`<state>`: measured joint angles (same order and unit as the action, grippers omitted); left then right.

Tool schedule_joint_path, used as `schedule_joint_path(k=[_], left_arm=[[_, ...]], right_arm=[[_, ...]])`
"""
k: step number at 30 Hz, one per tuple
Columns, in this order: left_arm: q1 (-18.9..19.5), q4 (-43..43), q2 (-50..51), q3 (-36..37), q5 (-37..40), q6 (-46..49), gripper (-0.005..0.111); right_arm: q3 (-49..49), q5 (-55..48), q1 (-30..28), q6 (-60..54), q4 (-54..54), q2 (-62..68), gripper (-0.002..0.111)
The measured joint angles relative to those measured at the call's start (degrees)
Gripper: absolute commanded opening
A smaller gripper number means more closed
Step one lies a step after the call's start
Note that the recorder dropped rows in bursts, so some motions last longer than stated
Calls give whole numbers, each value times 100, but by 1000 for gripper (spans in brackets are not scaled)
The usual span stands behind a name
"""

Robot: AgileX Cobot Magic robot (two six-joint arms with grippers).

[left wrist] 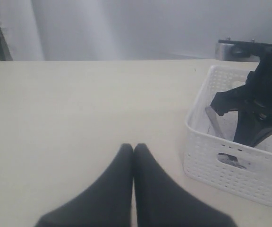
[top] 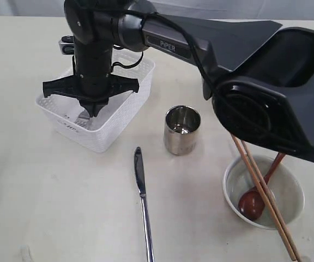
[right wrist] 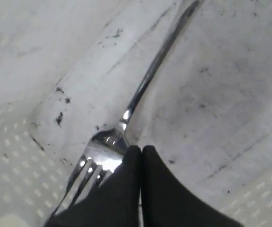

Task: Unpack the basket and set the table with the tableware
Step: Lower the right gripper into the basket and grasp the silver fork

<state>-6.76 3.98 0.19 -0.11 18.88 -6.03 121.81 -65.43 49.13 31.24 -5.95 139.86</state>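
Jaws on the right are clenched at the fork in the basket; hold should be confirmed before it is raised.

Soft, even, bright light; faint shadows; glints on the steel cup; blurred wrist-view foregrounds.

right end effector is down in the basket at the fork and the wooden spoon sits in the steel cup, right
Not quite: the exterior view shows the wooden spoon in the whitish bowl, not the steel cup. The rest holds.
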Motion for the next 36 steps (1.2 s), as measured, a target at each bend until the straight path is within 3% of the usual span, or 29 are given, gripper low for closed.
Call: schedule_joint_path(k=[3, 5, 6, 8, 9, 25, 36], left_arm=[[0, 0, 0, 0, 0, 0, 0], [0, 0, 0, 0, 0, 0, 0], [0, 0, 0, 0, 0, 0, 0], [0, 0, 0, 0, 0, 0, 0], [0, 0, 0, 0, 0, 0, 0], [0, 0, 0, 0, 0, 0, 0], [0, 0, 0, 0, 0, 0, 0]], right_arm=[[0, 126, 0, 2, -16, -34, 0], [0, 505, 0, 14, -95, -70, 8], [0, 650, 0, 14, -191, -70, 22], [-10, 905, 0, 14, -287, -70, 40], [-22, 922, 0, 112, -270, -70, 42], [121, -307, -19, 192, 518, 84, 42], [133, -303, -19, 143, 524, 210, 40]])
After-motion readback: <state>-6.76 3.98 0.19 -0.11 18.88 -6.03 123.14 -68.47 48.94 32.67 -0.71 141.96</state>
